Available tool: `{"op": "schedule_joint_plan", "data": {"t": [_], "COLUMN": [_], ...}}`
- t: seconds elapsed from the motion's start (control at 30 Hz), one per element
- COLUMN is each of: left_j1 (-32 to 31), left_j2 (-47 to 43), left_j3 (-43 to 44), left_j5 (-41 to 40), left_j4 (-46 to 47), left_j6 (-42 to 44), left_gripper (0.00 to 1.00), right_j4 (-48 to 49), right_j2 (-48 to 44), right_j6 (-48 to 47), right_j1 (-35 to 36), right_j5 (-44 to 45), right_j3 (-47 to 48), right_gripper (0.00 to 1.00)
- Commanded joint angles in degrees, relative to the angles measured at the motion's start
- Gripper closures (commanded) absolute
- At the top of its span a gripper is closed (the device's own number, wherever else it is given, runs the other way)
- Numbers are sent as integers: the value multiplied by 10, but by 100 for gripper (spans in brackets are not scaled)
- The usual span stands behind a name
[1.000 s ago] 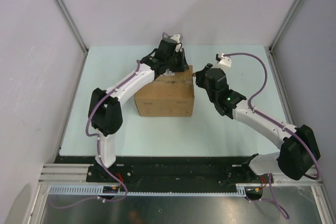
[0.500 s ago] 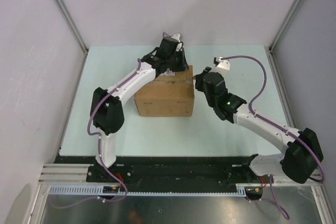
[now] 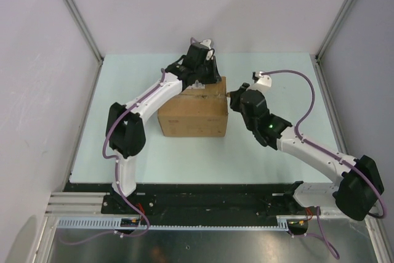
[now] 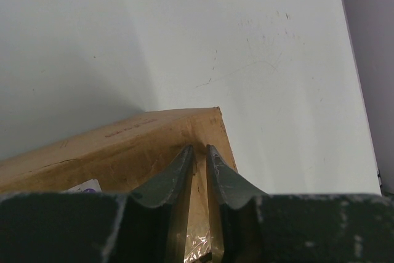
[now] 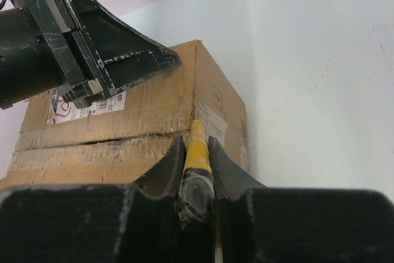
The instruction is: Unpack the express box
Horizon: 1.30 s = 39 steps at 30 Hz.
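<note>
Top external view: the express box (image 3: 194, 114) sits with its flaps down near the middle of the pale tabletop (image 3: 154, 152), between your two arms. Your left gripper (image 3: 199, 83) comes in over the box's far edge and rests on its top. Left wrist view: its jaws are drawn almost together, with only a thin slit between them. The tips touch the cardboard near a corner, and some shiny clear plastic shows low in the slit. Your right gripper (image 3: 232, 95) stands at the box's upper right edge. Right wrist view: it pinches a yellow utility knife (image 5: 197, 146), whose front end meets the box's top edge where clear tape (image 5: 212, 121) wraps over. A white printed label (image 5: 86, 106) lies on the top, partly under the left gripper.
</note>
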Motion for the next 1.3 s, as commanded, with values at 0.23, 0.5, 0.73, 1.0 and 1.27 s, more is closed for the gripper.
{"op": "schedule_joint_plan", "data": {"t": [0.23, 0.5, 0.73, 1.0, 1.27], "left_j1": [14, 14, 13, 5, -35], "left_j2": [62, 45, -19, -104, -150], "left_j3": [-29, -4, 41, 7, -30], "left_j5": [-17, 23, 33, 42, 37], "left_j4": [-140, -140, -139, -140, -128], "left_j6": [10, 26, 61, 85, 157], "left_gripper": [78, 77, 64, 60, 67], "right_j4": [-59, -16, 22, 40, 66], "right_j2": [-35, -17, -15, -30, -26], "right_j6": [-22, -32, -28, -25, -35], "right_j1": [22, 16, -7, -36, -56], "right_j5": [-13, -39, -51, -59, -81], "right_j3": [-30, -34, -34, -32, -24], "right_gripper": [100, 100, 100, 100, 100]}}
